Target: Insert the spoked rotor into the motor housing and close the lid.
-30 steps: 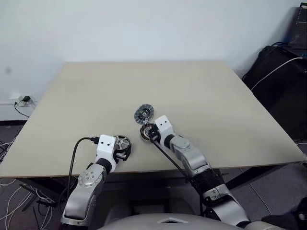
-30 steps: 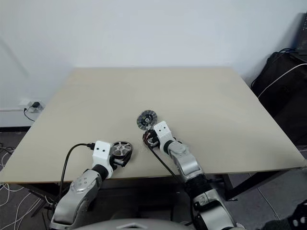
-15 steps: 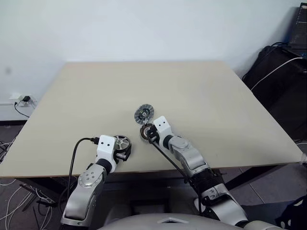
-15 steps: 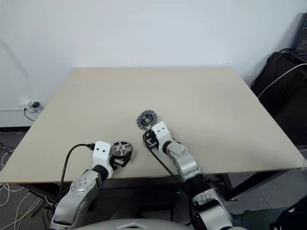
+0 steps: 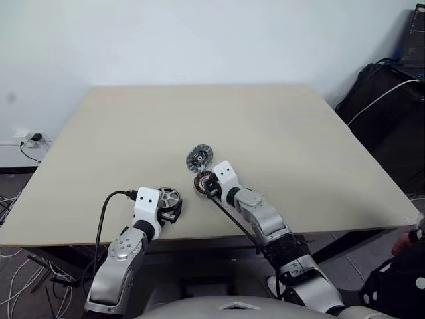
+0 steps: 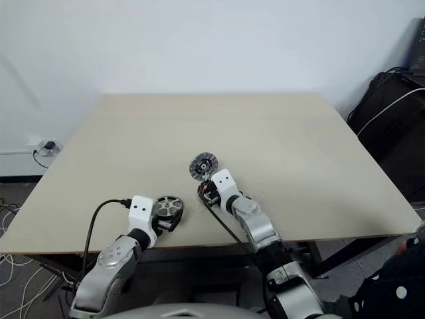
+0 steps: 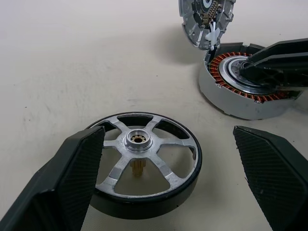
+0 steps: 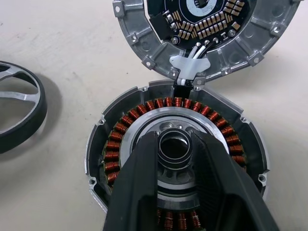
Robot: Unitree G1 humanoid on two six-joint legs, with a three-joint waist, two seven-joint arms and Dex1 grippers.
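Note:
The spoked rotor (image 7: 144, 166), a silver wheel with a dark rim, lies flat on the table near its front edge. My left gripper (image 7: 168, 137) stands open with a finger on either side of the rotor, not touching it. A little further in and to the right sits the motor housing (image 8: 120, 144), showing copper windings around a pale hub. My right gripper (image 8: 174, 142) rests over that hub. The lid (image 8: 144, 43) stands tilted open at the housing's far edge, joined by white wires, its inner electronics facing the gripper. In the head view the lid (image 5: 198, 157) lies just beyond the housing (image 5: 201, 183).
The beige table (image 5: 199, 113) stretches wide behind the parts. Black bags and cables (image 5: 388, 100) stand off its right side. A wall socket with cords (image 5: 30, 139) is at the left. A person in dark clothing (image 5: 398, 286) shows at the lower right corner.
A person in dark clothing has come into the lower right corner. Both arms, the rotor, the housing and the lid have stayed where they were.

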